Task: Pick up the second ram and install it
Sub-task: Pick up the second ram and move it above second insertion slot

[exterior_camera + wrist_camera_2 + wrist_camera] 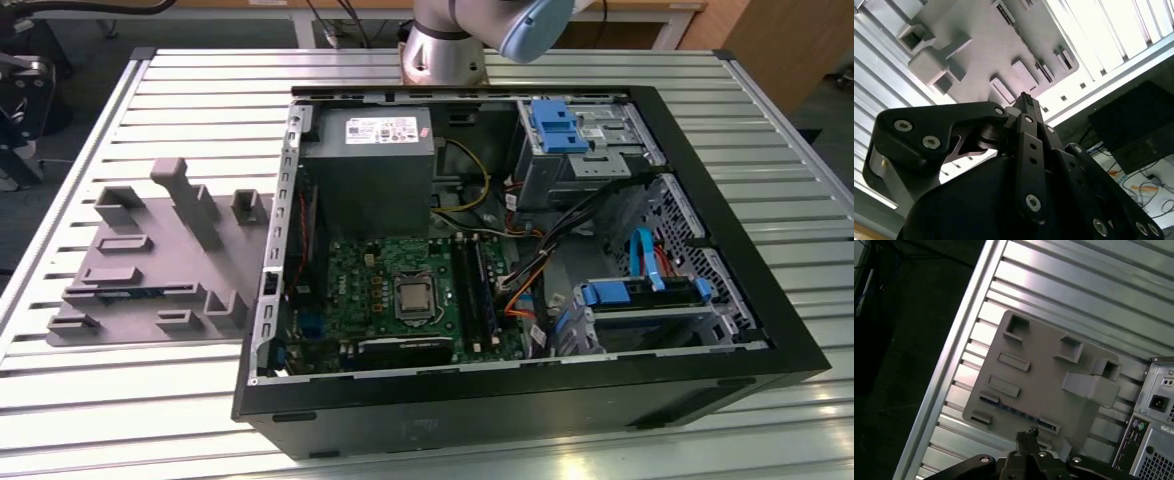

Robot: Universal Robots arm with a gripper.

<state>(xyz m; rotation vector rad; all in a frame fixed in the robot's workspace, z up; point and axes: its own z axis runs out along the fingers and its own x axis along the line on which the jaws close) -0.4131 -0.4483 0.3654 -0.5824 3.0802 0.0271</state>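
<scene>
Hovering over the slatted tabletop [1064, 285], the gripper [1029, 432] has its fingers pressed together at the tips, with nothing between them. Just beyond those tips the second ram [1016, 413] sits in a slot of the grey holder [1039, 370], along the holder's edge nearest the gripper. The holder lies flat near the tabletop's edge at the exterior view's left. Beside it stands the open computer case [534, 405], its green motherboard [380, 290] exposed. The arm's base [445, 50] rises at the far edge.
</scene>
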